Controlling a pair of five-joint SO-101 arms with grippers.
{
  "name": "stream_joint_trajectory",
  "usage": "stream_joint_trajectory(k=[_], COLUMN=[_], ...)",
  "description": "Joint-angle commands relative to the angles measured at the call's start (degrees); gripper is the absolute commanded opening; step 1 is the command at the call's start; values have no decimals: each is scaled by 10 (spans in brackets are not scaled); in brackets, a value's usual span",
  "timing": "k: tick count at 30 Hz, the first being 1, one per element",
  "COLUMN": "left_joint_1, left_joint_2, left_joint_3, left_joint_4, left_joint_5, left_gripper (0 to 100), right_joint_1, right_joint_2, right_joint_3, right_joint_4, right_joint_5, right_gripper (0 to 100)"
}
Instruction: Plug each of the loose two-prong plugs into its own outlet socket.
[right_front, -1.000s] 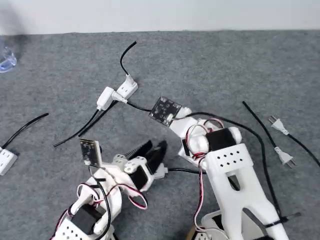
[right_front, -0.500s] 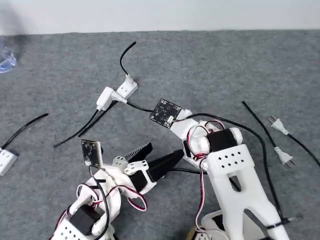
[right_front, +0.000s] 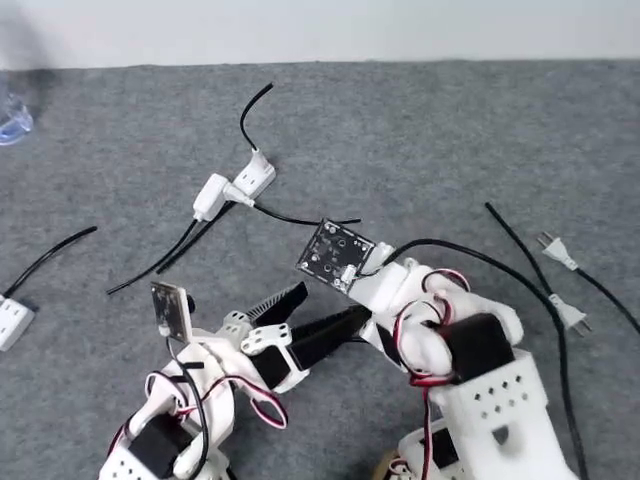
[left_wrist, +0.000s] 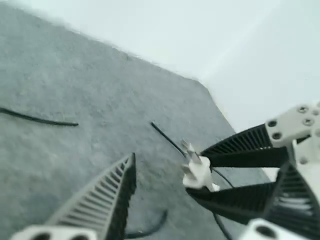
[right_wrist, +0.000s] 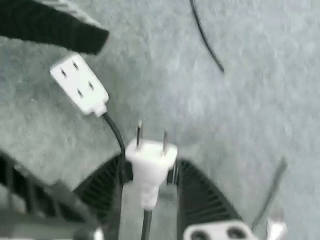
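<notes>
The right end effector (right_wrist: 150, 171) clamps a white two-prong plug (right_wrist: 150, 155), prongs aimed past the outlet socket (right_wrist: 79, 84) below on the tabletop (right_wrist: 260, 110), not lined up for insertion. The left end effector (right_front: 335, 300), jaws apart, sits alongside at the high view's lower centre.
</notes>
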Motion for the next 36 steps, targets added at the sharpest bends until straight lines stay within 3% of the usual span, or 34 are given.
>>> stream_joint_trajectory(k=[1,14,18,23,36], left_joint_1=[-10,-16,-18,-82,-97], left_joint_2=[-2,-2,-2,-3,-3], left_joint_3=[16,16,16,14,14], left_joint_4=[24,24,24,4,-9], left_joint_5=[-10,-10,-10,-8,14], left_gripper=[395,395,395,395,395], right_joint_1=[-69,-67,-36,32,38], right_joint_2=[-44,-50,-50,-49,-44], right_joint_3=[-62,-122,-121,-98,-44], right_joint_4=[2,21,27,10,-33], right_joint_5=[-14,-40,-23,8,16], right_gripper=[9,9,9,9,9])
